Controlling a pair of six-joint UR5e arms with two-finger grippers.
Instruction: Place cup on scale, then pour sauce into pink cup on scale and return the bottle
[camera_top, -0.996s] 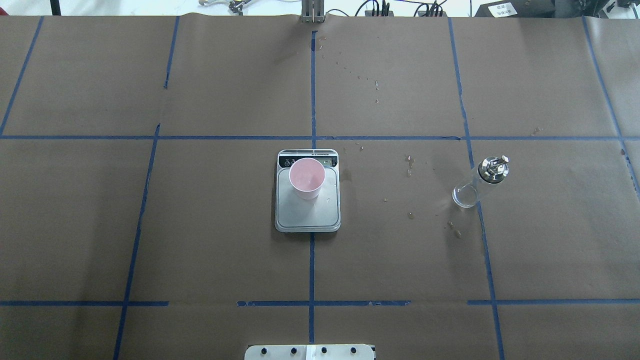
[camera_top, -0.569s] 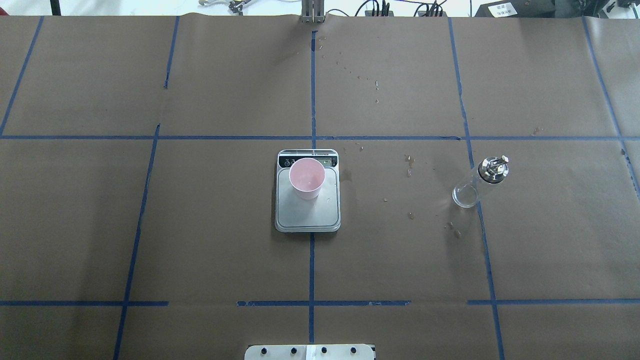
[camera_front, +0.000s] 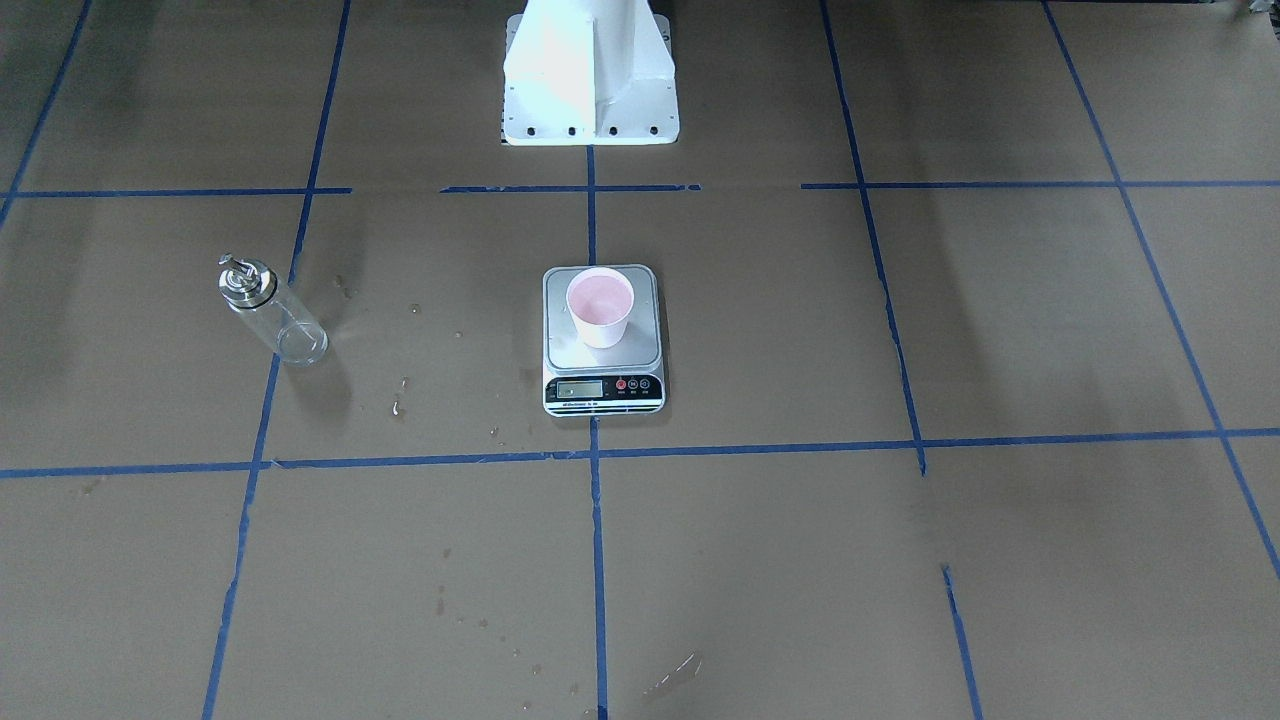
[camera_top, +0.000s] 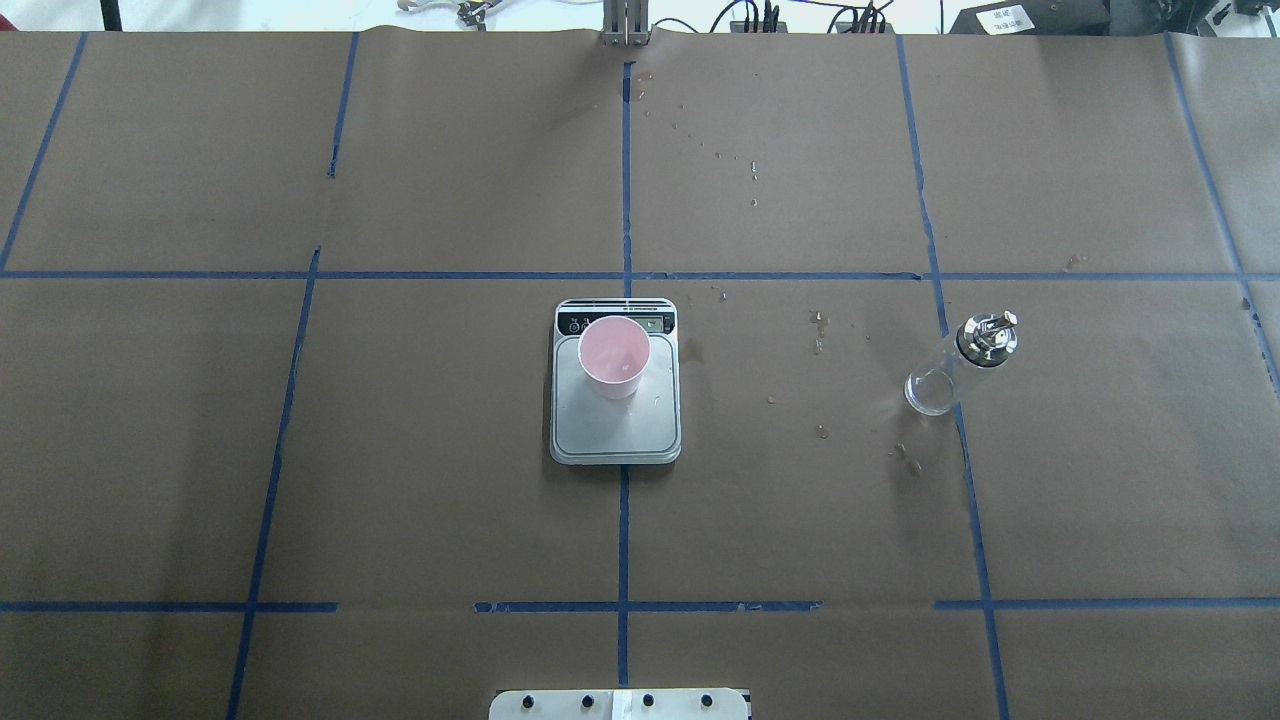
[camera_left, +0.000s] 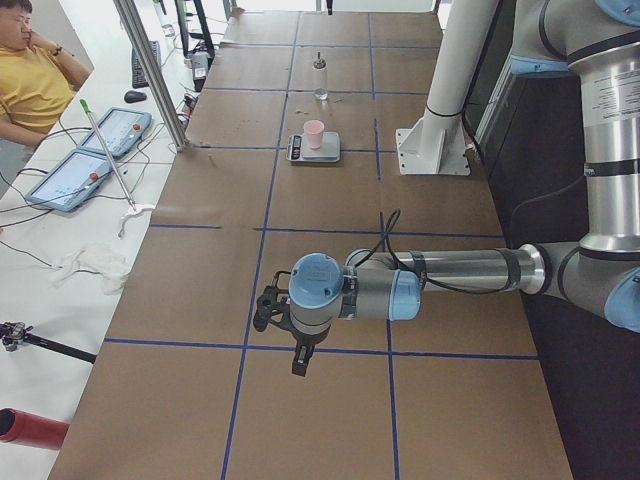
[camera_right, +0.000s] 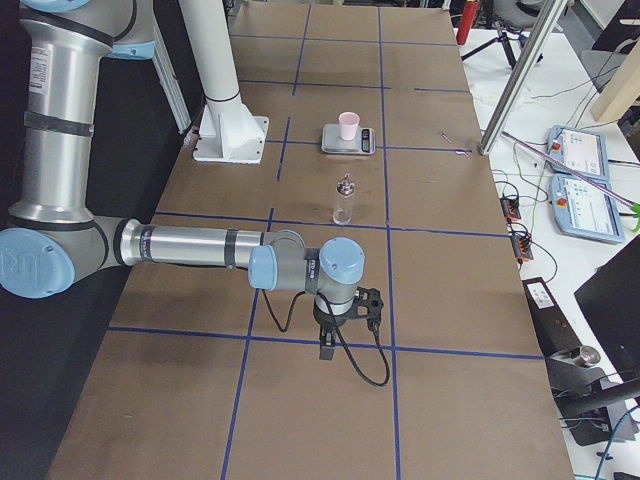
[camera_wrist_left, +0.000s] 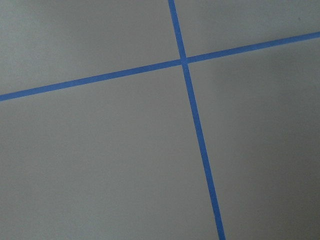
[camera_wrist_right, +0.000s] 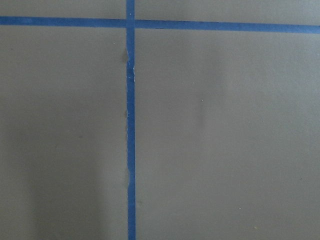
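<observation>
Already on scale: cup (camera_top: 614, 358) stands upright on the scale (camera_top: 615, 430), toward the display (camera_front: 580, 389) end of the plate, so the first step looks done.
Bottle: bottle (camera_top: 960, 365) stands upright on the paper on the robot's right, well apart from the scale and free of either arm.
Sauce: too clear to see in the bottle or the cup; I cannot tell whether any is poured.
Drops: wet drops (camera_top: 820, 431) lie on the paper between scale and bottle.
Left gripper: left gripper (camera_left: 266, 310) hangs low over bare paper at the table's left end; I cannot tell how wide it stands.
Right gripper: right gripper (camera_right: 369, 302) hangs over bare paper at the right end, the nearer to the bottle; width likewise cannot be told.
Step in hand: likely the pour, if not already finished.
Doing it well: take the glass body below the cap (camera_top: 985, 338), carry it upright, bring the spout (camera_top: 1005, 320) over the cup's mouth before tilting, tilt slowly, never nudge the light cup, then stand the bottle back clear of the scale.
</observation>
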